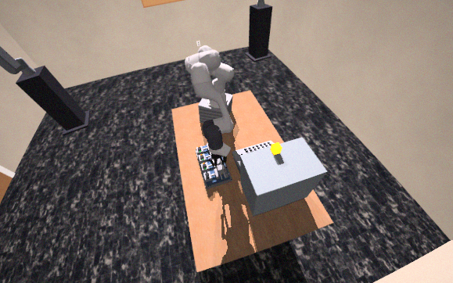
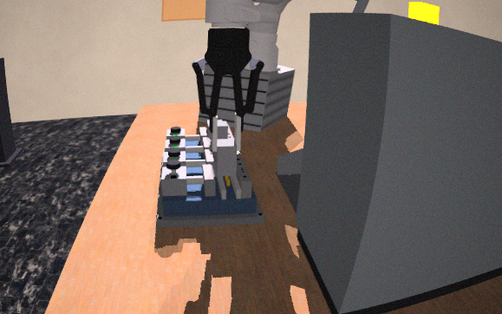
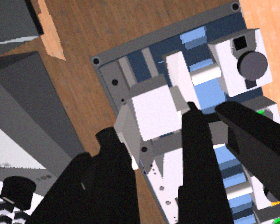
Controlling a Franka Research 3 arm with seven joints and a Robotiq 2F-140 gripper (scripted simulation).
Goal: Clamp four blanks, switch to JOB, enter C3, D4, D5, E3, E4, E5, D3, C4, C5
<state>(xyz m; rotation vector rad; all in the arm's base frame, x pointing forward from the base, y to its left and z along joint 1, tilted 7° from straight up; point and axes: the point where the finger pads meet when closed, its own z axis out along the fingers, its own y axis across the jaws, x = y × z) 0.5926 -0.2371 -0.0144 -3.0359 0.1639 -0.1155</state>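
1. The exterior view showed the black hand pointing downward, its fingers partly open and closed on the sides of a pale blank. The top view gave only a cramped glimpse of this grip, below the wrist.
2. The wrist view looked down on the blank's bright top, with a fingertip against either side; the exterior view showed its height instead.
3. The blank was upright at the vise fixture, toward its right side and by the nearest station. Whether its underside touched the rails could not be told.
4. The blank looked plain, squared and light grey, with a nearly white top and a shaded face toward the exterior camera.
5. The top view showed rows of dark keys on the far side of the cabinet; in the exterior view the cabinet's bulk hid them. The wrist view caught a few, beside a round black knob.
6. The lamp on the cabinet was bright yellow.
7. The wrist view showed the nearest station's valve knob large and dark, and an amber lens farther along; the exterior view showed green at the two farthest valve blocks. The fixture stood on the wooden tabletop, left of the cabinet.
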